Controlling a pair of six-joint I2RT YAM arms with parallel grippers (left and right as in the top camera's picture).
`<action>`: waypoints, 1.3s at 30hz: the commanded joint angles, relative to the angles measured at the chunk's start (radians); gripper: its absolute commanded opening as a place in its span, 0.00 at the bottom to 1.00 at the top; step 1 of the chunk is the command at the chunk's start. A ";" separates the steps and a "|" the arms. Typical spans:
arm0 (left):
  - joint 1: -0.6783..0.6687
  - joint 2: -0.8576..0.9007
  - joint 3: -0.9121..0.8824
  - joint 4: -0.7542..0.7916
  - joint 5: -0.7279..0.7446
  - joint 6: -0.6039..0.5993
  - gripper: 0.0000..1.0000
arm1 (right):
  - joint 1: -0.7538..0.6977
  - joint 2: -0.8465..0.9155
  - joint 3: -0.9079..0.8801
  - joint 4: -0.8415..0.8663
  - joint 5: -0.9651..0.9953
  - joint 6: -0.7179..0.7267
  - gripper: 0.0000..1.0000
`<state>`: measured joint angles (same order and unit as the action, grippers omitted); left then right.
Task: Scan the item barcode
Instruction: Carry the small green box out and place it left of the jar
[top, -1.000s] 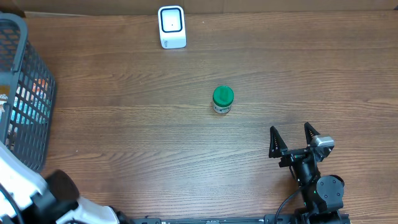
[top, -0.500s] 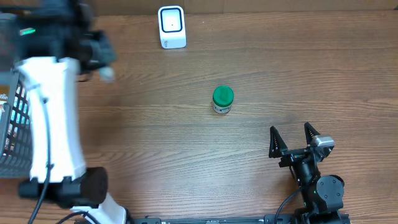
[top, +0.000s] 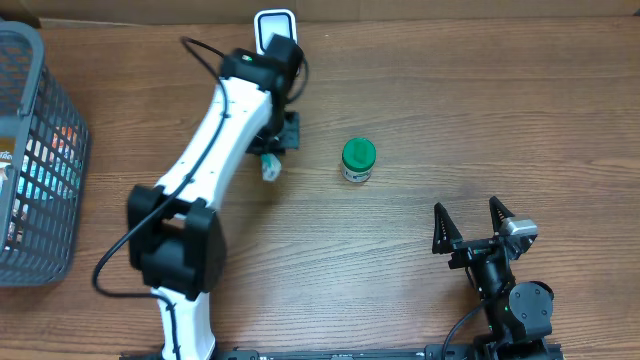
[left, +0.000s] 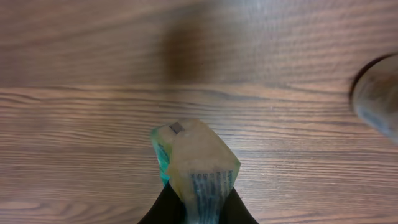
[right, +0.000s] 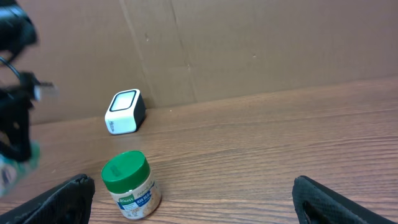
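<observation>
The left gripper (left: 198, 210) is pressed tight on a small see-through packet (left: 198, 163) with a blue-green edge. The packet sticks out past the fingers and hangs over the wooden table (top: 450, 90), not touching it. Dark lines near the bottom of the packet may be the barcode, but they are too blurry to tell.

A second ago the left arm (top: 215, 150) was down in the near left corner. Half a second ago it was up over the gray basket (top: 40, 150). Now it has swung across to the middle of the table. It is still moving, just in front of the white scanner (top: 275, 17), so the arm hides part of the scanner from above.

That likely means the packet came out of the basket and is ready to be scanned. It probably will be laid on the table and let go next.

The green-lidded jar (top: 358, 160) has not moved. The right gripper (top: 470, 228) has stayed spread wide, holding nothing, near the right edge.
</observation>
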<state>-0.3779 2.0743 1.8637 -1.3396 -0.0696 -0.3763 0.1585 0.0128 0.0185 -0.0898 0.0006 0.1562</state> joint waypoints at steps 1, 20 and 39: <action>-0.038 0.049 -0.007 0.017 -0.019 -0.049 0.04 | -0.002 -0.009 -0.010 0.005 0.005 -0.008 1.00; -0.083 0.115 0.005 0.135 -0.024 -0.089 0.69 | -0.002 -0.009 -0.010 0.005 0.005 -0.008 1.00; 0.165 -0.243 0.384 -0.089 -0.044 0.052 0.59 | -0.002 -0.009 -0.010 0.005 0.005 -0.008 1.00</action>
<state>-0.2665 1.9137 2.2055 -1.4105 -0.0952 -0.3843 0.1585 0.0128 0.0185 -0.0898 0.0006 0.1555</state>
